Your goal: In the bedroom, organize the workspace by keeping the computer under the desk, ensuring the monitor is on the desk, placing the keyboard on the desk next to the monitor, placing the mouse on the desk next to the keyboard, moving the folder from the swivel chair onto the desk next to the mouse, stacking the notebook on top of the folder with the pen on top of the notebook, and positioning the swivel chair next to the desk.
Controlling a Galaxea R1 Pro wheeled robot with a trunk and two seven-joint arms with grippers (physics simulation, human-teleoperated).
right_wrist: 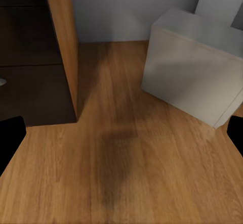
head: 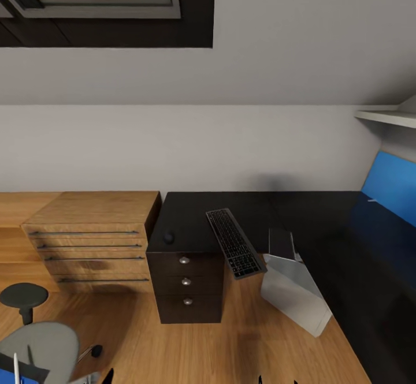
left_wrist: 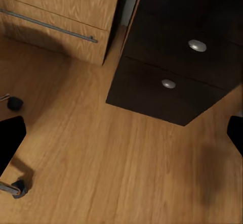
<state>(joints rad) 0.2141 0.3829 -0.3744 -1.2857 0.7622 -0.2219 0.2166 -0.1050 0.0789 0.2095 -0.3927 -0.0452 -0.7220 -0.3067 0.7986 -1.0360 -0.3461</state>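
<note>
Keyboard [head: 235, 243] is seen on black desk [head: 323, 222], one end overhanging the front edge; mouse [head: 169, 237] w/ it on desk, over dark drawers [head: 188, 283]. Computer [head: 294, 291] is set on floor under desk. Both jaws are held apart, empty.

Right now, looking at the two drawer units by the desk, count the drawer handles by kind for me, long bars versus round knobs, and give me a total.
Long bar handles on the wooden drawer unit: 4
Round knobs on the dark drawer unit: 3
Total: 7
</note>
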